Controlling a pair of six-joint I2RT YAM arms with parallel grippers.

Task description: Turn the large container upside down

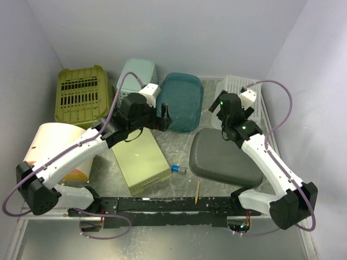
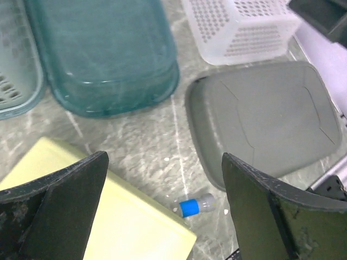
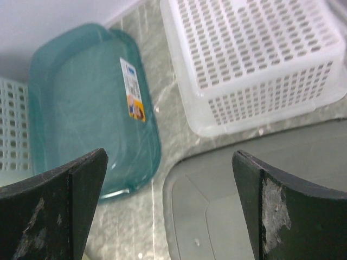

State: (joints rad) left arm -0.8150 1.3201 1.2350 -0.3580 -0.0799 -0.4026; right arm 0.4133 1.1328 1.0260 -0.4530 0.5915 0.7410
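At the far left an olive basket (image 1: 81,97) sits bottom-up by the wall. Next to it, the left claw (image 2: 164,162) hangs wide open with nothing between its jaws, above the far end of the pale green box (image 1: 140,160). I take that box for the large container. It lies near the middle of the table (image 1: 173,143), and its smooth top with no rim showing suggests it is already upside down. There is nothing to let go of, and the left claw is already well above the box. The teal tub (image 1: 181,100) is close on the far side and a vial (image 1: 178,169) lies just beside the box's right edge. Rightwards, the grey tub (image 1: 227,158) fills the near right (little spare room there). The right claw (image 3: 169,162) is open and empty too, above the gap beside the white basket (image 3: 255,59).
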